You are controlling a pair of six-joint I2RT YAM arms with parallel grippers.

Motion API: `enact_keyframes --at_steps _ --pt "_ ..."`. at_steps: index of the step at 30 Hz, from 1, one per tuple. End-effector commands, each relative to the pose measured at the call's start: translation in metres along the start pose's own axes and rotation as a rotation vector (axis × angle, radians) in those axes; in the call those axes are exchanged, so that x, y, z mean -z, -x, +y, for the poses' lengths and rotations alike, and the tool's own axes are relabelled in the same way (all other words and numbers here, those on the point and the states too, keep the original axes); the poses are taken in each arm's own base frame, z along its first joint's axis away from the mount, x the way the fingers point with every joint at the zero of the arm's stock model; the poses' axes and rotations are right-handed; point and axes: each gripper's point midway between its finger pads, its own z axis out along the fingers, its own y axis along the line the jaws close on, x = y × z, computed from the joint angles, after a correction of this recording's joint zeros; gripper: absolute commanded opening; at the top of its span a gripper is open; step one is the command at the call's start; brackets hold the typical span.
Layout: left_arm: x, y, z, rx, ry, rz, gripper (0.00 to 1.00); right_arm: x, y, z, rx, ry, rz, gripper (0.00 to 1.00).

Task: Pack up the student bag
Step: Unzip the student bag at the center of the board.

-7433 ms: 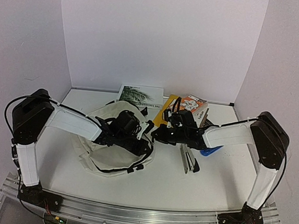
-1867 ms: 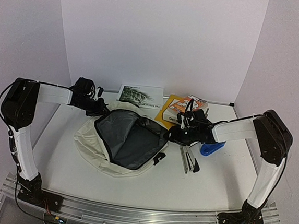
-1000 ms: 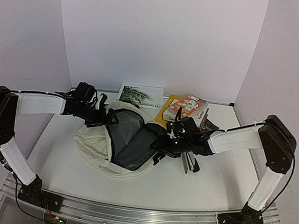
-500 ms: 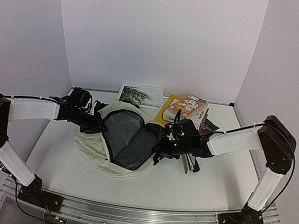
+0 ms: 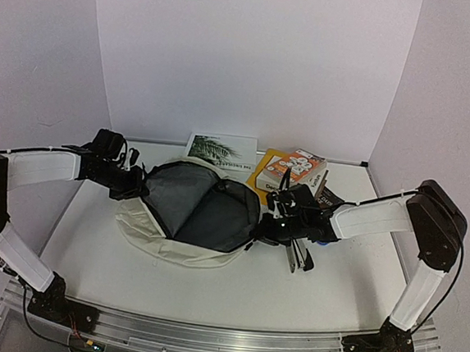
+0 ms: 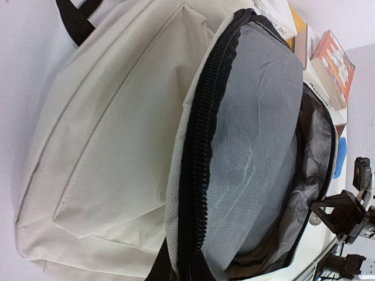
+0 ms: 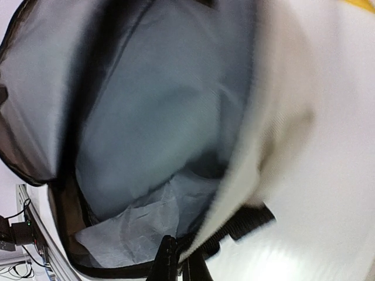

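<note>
Flat at worktop (image 5: pixel 233 295) centre: student bag (image 5: pixel 195 214), long axis roughly 9-to-3 o'clock, mouth gaping upward. My left claw (image 5: pixel 135 186) pinched shut on rim at bag's 9 o'clock. My right claw (image 5: pixel 265 221) clamped on opposite rim at 3 o'clock. Cream woven fabric, soft, rumpled. Coarse black zipper teeth (image 6: pixel 199 146). Smooth grey lining (image 6: pixel 258 129), crinkled. Books (image 5: pixel 221 150) at 12 o'clock.

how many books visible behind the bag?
5: palm-cover book behind the bag, yellow book right of it, white book farther right with orange floral book on it, dark book by the right arm. Others may be hidden under the right arm.
</note>
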Motion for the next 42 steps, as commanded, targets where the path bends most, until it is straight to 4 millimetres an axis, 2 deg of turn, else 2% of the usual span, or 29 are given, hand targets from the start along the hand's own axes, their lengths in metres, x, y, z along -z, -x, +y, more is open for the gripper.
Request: enact_keyframes --at_steps 1,4,9,14,17,19,20,21,24,27,28,31,32,34,37,39,42 --pt "0.029 0.047 -0.002 0.010 -0.062 -0.146 0.00 0.008 0.018 -0.021 0.015 -0.032 -0.021 0.00" --pt "0.017 0.039 -0.014 0.021 -0.155 -0.078 0.00 0.006 0.030 -0.022 0.052 -0.037 -0.035 0.00" --pt "-0.001 0.019 -0.006 0.094 -0.182 -0.014 0.00 -0.006 0.071 -0.038 0.091 -0.062 -0.067 0.00" --pt "-0.009 0.007 0.005 0.145 -0.163 0.003 0.00 -0.025 0.098 -0.036 0.102 -0.060 -0.095 0.00" --pt "-0.013 0.000 0.006 0.172 -0.175 0.017 0.00 -0.026 0.110 -0.027 0.102 -0.045 -0.115 0.14" --pt "-0.013 -0.003 0.009 0.179 -0.170 0.017 0.00 -0.018 0.118 -0.020 0.108 -0.044 -0.136 0.22" --pt "-0.013 -0.005 0.014 0.184 -0.144 0.014 0.01 -0.004 0.126 -0.013 0.120 -0.049 -0.166 0.34" --pt "-0.013 -0.006 0.016 0.184 -0.137 0.016 0.02 -0.001 0.128 -0.014 0.122 -0.059 -0.176 0.39" --pt "-0.015 -0.008 0.026 0.199 -0.074 0.024 0.32 0.035 0.139 -0.009 0.135 -0.112 -0.239 0.63" --pt "-0.013 -0.008 0.027 0.201 -0.052 0.037 0.53 0.077 0.157 -0.012 0.127 -0.180 -0.327 0.76" --pt "-0.009 -0.005 0.027 0.193 -0.040 0.024 0.62 0.094 0.163 -0.014 0.124 -0.204 -0.358 0.82" --pt "0.011 0.005 0.022 0.152 -0.029 -0.037 0.80 0.133 0.181 -0.031 0.129 -0.315 -0.447 0.98" --pt "0.013 0.006 0.021 0.148 -0.026 -0.044 0.83 0.138 0.184 -0.032 0.131 -0.330 -0.461 0.98" --pt "0.031 0.015 0.016 0.121 -0.019 -0.097 0.94 0.159 0.196 -0.059 0.108 -0.442 -0.506 0.98" --pt "0.054 0.026 0.010 0.102 -0.010 -0.172 1.00 0.162 0.205 -0.083 0.044 -0.439 -0.493 0.98" --pt "0.067 0.030 0.006 0.099 -0.010 -0.209 1.00 0.156 0.208 -0.089 0.007 -0.396 -0.471 0.98" --pt "0.076 0.031 0.006 0.107 0.001 -0.231 1.00 0.137 0.209 -0.084 -0.025 -0.319 -0.437 0.97"
